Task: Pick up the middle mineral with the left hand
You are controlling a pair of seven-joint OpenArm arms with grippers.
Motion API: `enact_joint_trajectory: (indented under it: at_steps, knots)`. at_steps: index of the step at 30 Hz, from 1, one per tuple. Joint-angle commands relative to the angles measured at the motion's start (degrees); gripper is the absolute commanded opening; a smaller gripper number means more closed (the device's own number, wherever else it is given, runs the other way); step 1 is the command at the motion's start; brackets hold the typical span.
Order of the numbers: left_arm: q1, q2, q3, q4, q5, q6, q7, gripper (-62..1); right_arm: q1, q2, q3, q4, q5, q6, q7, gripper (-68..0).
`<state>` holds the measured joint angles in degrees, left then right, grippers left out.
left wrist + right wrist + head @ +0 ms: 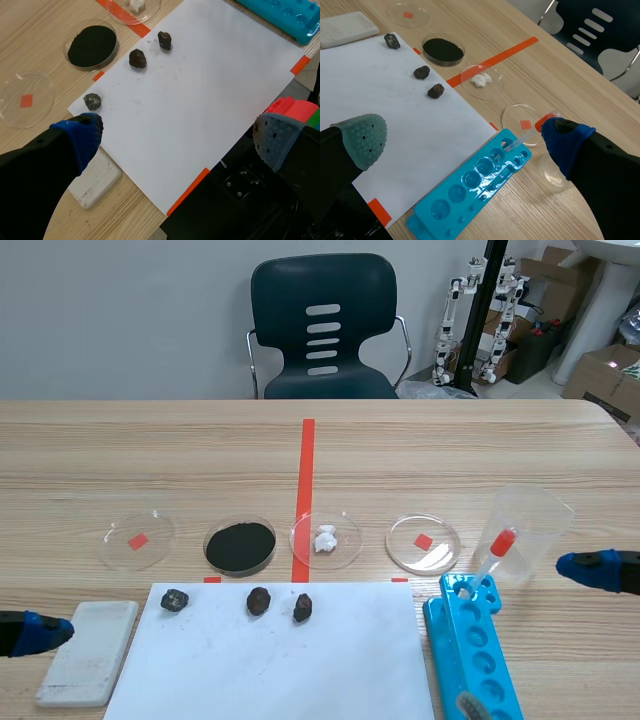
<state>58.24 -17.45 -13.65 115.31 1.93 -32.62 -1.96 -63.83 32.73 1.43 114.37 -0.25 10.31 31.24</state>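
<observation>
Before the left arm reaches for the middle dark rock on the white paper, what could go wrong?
The open left gripper could knock the right-hand dark rock, which sits close beside the middle dark rock. Overshooting might bump the shallow clear dish of black powder just beyond. The white paper sheet may slide or wrinkle under the fingers.

A light wooden counter [140, 455] runs toward a plain grey wall [120, 310]. 1 dark chair [322, 335] with metal armrests stands behind the counter. Cardboard boxes [605, 375] sit beyond the counter's far corner.
</observation>
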Motion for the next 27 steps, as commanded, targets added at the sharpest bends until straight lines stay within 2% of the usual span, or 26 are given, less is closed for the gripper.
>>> enact_joint_trajectory:
  at_steps: [1,10,27]
  knots:
    - [-0.04,0.28,0.17,0.57,-0.83,0.17,-1.53,1.4,0.17,0.26,0.50,0.55,0.44,-0.02,0.68,-2.0]
    - [-0.04,0.31,0.17,0.57,-0.83,0.50,-13.73,1.4,0.17,0.26,0.50,0.55,0.44,-0.02,0.68,-2.0]
    - [-1.51,0.28,0.17,0.57,-0.81,0.24,-13.62,1.4,0.17,0.26,0.50,0.55,0.44,-0.02,0.68,-2.0]
